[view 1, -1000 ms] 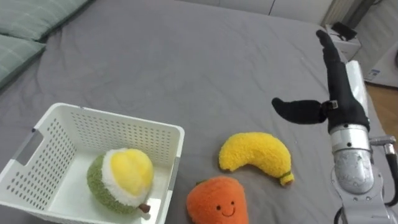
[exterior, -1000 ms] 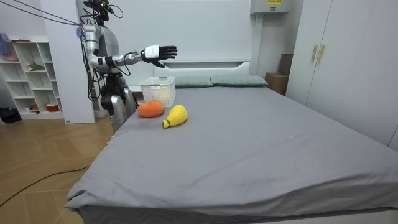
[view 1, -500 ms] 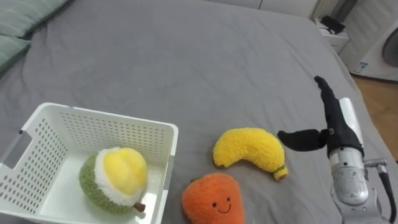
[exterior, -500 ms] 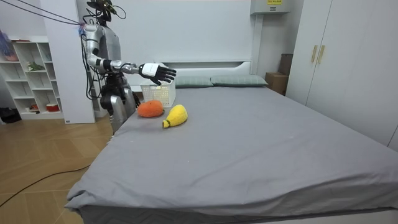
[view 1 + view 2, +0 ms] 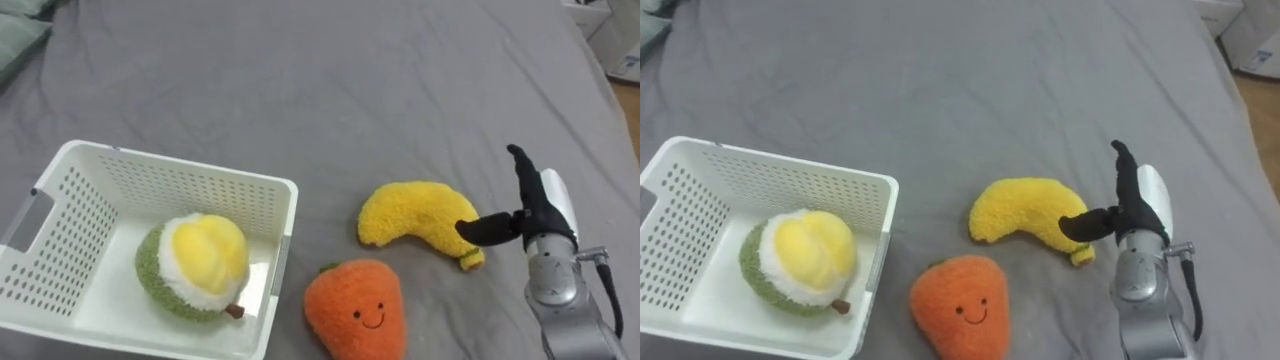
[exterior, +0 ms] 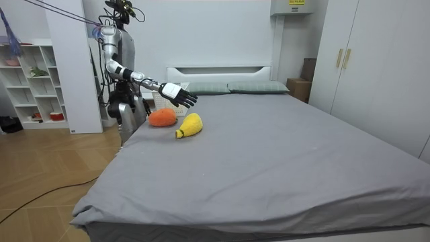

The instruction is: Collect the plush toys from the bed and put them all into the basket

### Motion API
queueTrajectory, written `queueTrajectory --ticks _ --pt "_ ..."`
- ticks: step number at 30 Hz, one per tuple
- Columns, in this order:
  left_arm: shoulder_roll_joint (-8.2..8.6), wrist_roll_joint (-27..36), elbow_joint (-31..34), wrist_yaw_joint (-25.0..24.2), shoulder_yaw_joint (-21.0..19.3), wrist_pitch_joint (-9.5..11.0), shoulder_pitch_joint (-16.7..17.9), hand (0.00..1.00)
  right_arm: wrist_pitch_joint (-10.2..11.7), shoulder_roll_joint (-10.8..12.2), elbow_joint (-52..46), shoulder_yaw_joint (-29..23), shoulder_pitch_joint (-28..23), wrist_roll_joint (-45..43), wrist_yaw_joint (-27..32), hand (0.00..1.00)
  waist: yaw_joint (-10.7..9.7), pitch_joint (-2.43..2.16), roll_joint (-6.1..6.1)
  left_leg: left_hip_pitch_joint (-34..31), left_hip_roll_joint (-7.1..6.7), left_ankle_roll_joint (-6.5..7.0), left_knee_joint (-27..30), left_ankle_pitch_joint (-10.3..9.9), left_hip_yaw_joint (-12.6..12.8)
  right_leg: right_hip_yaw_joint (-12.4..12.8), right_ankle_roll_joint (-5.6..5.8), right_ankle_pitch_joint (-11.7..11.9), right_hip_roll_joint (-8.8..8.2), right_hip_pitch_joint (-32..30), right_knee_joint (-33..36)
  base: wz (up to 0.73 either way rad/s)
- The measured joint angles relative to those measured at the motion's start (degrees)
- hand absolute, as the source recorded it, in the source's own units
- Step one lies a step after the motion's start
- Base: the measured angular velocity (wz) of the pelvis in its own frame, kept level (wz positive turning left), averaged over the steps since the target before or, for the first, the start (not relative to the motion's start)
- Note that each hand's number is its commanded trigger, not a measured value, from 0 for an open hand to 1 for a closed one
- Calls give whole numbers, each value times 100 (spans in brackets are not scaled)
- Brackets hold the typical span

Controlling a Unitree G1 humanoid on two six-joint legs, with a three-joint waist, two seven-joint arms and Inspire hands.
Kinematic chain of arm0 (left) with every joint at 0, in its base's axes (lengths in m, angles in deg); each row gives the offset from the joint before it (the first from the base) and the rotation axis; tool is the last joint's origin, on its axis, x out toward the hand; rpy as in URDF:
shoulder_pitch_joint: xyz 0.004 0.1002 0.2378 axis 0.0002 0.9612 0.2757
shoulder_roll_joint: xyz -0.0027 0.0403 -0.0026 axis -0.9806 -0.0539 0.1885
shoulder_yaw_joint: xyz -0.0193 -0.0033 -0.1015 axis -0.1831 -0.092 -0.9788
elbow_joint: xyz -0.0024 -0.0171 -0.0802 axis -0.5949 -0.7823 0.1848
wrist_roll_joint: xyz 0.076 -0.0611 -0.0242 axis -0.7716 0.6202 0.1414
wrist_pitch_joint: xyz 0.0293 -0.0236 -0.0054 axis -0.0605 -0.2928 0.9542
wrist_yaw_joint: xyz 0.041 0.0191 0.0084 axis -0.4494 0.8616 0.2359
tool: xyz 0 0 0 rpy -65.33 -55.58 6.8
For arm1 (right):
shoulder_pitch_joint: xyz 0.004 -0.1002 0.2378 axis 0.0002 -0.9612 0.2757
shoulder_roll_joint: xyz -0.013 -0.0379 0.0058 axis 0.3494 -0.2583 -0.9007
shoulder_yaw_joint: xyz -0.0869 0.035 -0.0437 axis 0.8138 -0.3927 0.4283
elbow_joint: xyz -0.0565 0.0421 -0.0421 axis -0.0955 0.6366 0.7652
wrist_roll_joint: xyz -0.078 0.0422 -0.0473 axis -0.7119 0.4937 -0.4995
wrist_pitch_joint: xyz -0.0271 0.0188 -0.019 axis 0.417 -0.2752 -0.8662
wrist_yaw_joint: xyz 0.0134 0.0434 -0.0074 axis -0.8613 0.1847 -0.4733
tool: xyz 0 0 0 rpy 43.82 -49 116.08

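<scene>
Right hand (image 5: 535, 212) hovers over the grey bed (image 5: 300, 90) with fingers straight and thumb spread, holding nothing; the thumb points at the stem end of the yellow banana plush (image 5: 415, 222), and I cannot tell whether it touches. The banana lies on the sheet just beside the orange carrot plush (image 5: 357, 310), both to the right of the white basket (image 5: 150, 175), which holds a green and yellow plush fruit (image 5: 195, 265). Seen from the room, the robot stands at the bed's side near the headboard, its arm reaching out over the toys.

pillows (image 6: 259, 87) against headboard (image 6: 218, 70) | wardrobe (image 6: 376, 74) room view's right | shelf unit (image 6: 40, 101) room view's left
</scene>
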Motion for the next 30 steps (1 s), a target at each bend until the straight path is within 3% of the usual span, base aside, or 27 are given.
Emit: queueTrajectory --ticks 11,16,23,30 --pt "-75 408 34 -390 234 7 -155 0 37 -89 1024 246 341 4 -12 0 87 16 53 -193 -2 -2 0 6 -50 -76 1 -2 -40 -170 -4 2" --pt "-86 582 20 -512 248 116 -243 0 219 -393 1644 414 715 179 -6 0 172 18 53 -257 -10 -7 -3 48 -77 -174 -3 1 -60 -208 -6 7" --pt "-120 636 -15 -684 455 156 -243 0 372 -455 2162 537 1019 396 -7 0 218 51 63 -340 -25 -18 -2 96 -258 -390 -10 5 -78 -209 -9 14" --pt "-135 632 -23 -745 450 183 -223 0 440 -524 2482 536 1075 390 -6 0 435 58 70 -425 -36 -57 7 152 -511 -632 -11 4 -80 -198 -12 19"
